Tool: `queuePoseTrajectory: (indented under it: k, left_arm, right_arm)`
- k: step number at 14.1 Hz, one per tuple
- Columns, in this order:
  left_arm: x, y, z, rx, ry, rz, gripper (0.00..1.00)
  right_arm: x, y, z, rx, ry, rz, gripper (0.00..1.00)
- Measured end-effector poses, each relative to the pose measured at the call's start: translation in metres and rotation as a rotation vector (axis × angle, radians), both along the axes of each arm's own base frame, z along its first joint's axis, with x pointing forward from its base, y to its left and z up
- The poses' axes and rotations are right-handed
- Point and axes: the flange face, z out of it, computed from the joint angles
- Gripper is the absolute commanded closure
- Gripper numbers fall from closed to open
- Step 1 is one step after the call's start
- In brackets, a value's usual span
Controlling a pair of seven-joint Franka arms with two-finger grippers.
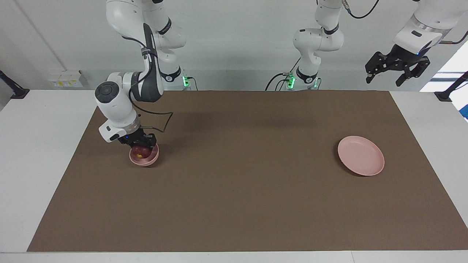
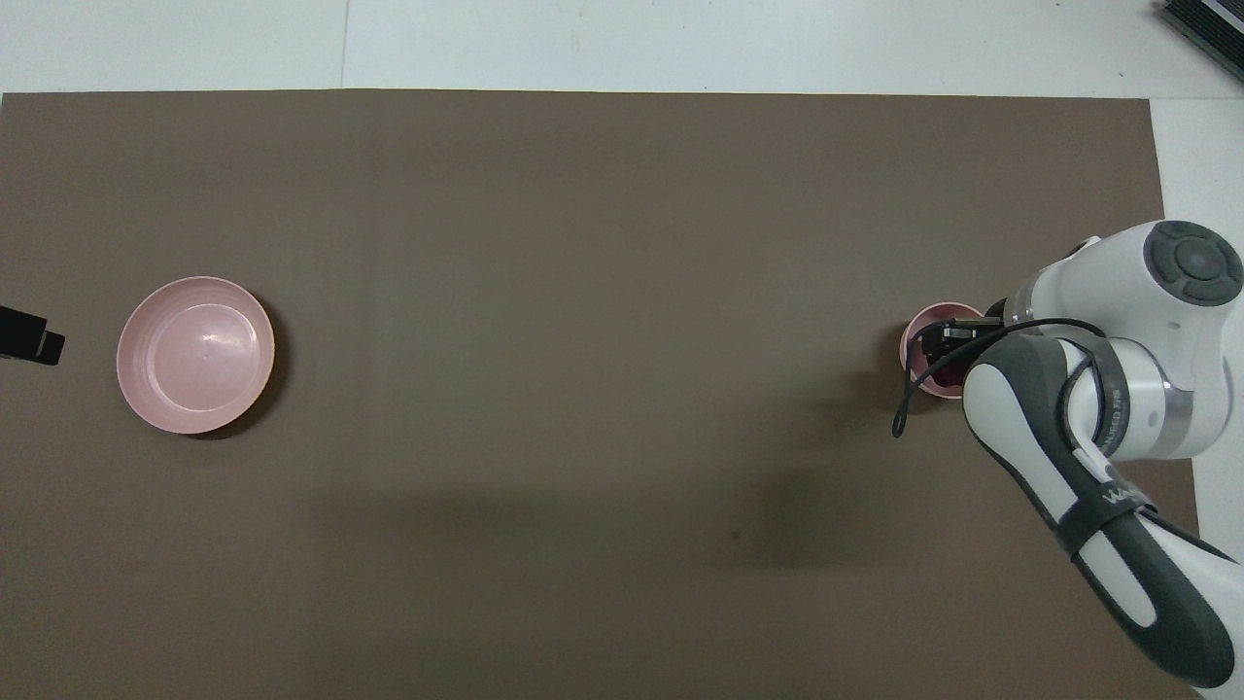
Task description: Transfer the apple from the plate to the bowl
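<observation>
Near the worktop edge at the right arm's end, the apple (image 1: 139,152) is sitting inside the bowl (image 1: 144,157), and the right gripper (image 1: 140,143) is gripping it with closed fingers. The plate (image 1: 361,160) is lying bare near the other edge, well apart. The left gripper (image 1: 397,69) is hanging high with wide fingers, waiting.

Right claw (image 1: 140,143) low, bent steeply down, clamped around the apple, left claw (image 1: 396,71) raised high, fingers spread apart, waiting
</observation>
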Motion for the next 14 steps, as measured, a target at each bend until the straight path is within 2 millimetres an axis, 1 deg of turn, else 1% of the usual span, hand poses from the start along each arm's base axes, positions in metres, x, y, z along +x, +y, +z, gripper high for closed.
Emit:
queuePoseTrajectory:
  k: [1, 2, 3, 4, 5, 8, 10, 12, 14]
  left_arm:
    - [-0.001, 0.0, 0.001, 0.0, 0.0, 0.001, 0.0]
    - [-0.001, 0.001, 0.001, 0.0, 0.002, 0.001, 0.0]
    - [-0.001, 0.001, 0.0, 0.0, 0.003, 0.001, 0.0]
    - [-0.001, 0.001, 0.0, 0.0, 0.004, 0.002, 0.0]
    - [-0.001, 0.001, 0.0, 0.0, 0.005, 0.002, 0.0]
    - [-0.001, 0.001, 0.0, 0.0, 0.005, 0.002, 0.0]
    - [-0.001, 0.001, 0.0, 0.0, 0.006, 0.002, 0.0]
    - [-0.001, 0.001, 0.0, 0.0, 0.006, 0.002, 0.0]
    - [-0.001, 0.001, 0.0, 0.0, 0.006, 0.002, 0.0]
  right_arm:
    - [0.0, 0.0, -0.003, 0.0, 0.003, 0.0, 1.0]
    - [0.0, 0.0, -0.006, 0.0, 0.007, 0.0, 0.89]
    - [0.001, 0.0, -0.008, 0.0, 0.01, 0.001, 0.59]
    - [0.001, 0.0, -0.009, 0.0, 0.012, 0.001, 0.2]
    - [0.001, 0.0, -0.011, -0.001, 0.014, 0.001, 0.0]
    - [0.001, 0.0, -0.013, -0.001, 0.018, 0.001, 0.0]
    - [0.004, 0.0, -0.008, -0.001, 0.007, 0.001, 0.0]
    - [0.011, 0.001, 0.007, -0.001, -0.025, 0.002, 0.0]
    - [0.016, 0.001, 0.036, -0.001, -0.049, 0.001, 0.0]
